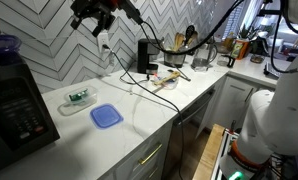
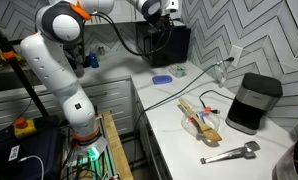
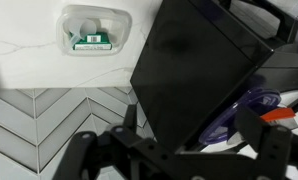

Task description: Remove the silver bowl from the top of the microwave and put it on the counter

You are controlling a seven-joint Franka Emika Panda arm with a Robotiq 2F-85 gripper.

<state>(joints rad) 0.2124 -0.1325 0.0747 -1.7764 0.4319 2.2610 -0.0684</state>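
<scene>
Gripper [image 3: 179, 150] hangs above large black boxy microwave [image 3: 204, 70], jaws spread wide, presumably to take small coppery silver bowl [image 3: 281, 116], barely glimpsed at right.

We see a white counter [image 1: 139, 120] that looks smooth like stone, with thin grey lines. The microwave [image 3: 194, 70] has a black top, smooth and a bit shiny. The wall tiles [image 3: 49, 110] look glossy. The blue lid [image 1: 106, 116] looks like plastic. The tongs [image 2: 229, 154] are shiny metal. The robot arm [image 2: 54, 65] looks smooth too.
</scene>
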